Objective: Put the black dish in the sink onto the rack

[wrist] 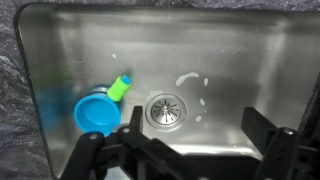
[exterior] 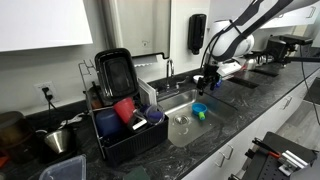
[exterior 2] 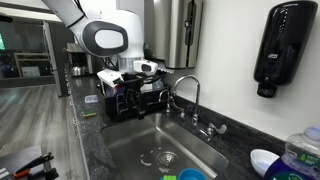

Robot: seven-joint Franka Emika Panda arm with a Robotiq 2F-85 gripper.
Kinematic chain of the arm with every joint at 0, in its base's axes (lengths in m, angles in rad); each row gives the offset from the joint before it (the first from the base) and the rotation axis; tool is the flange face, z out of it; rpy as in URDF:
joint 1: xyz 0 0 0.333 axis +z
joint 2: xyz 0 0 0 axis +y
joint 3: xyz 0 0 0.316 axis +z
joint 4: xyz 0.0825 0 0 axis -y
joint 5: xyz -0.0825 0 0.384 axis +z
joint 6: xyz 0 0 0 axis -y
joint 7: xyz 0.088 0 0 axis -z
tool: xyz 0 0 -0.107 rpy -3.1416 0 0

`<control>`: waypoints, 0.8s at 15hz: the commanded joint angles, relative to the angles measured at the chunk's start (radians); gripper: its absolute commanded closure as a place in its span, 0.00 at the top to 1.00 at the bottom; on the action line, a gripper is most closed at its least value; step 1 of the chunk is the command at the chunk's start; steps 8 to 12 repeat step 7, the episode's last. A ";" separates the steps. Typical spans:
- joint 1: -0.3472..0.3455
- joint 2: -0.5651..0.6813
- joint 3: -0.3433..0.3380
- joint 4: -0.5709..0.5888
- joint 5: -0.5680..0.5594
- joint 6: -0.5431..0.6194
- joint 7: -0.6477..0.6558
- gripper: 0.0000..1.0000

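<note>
The black dish [exterior: 113, 72] stands on edge in the back of the black wire rack [exterior: 128, 140], behind the red cup [exterior: 123, 108]; it is not in the sink. The sink [exterior: 178, 101] also shows in the wrist view [wrist: 240, 60] and in an exterior view [exterior 2: 140, 150]. My gripper [wrist: 198, 130] hangs over the sink above the drain [wrist: 167, 110], open and empty; it also shows in an exterior view [exterior: 206, 85]. A small blue bowl [wrist: 97, 110] and a green item [wrist: 120, 88] lie in the basin.
A white bowl [exterior: 180, 128] sits on the counter beside the sink. The chrome faucet [exterior 2: 187, 92] stands at the back rim. A black soap dispenser [exterior 2: 285, 45] hangs on the wall. A metal pot [exterior: 60, 140] sits beside the rack.
</note>
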 commanded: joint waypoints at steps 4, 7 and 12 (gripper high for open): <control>0.051 -0.016 -0.047 -0.016 0.021 -0.106 -0.016 1.00; 0.056 0.000 -0.050 -0.009 0.003 -0.081 0.001 1.00; 0.056 0.000 -0.050 -0.009 0.003 -0.081 0.001 1.00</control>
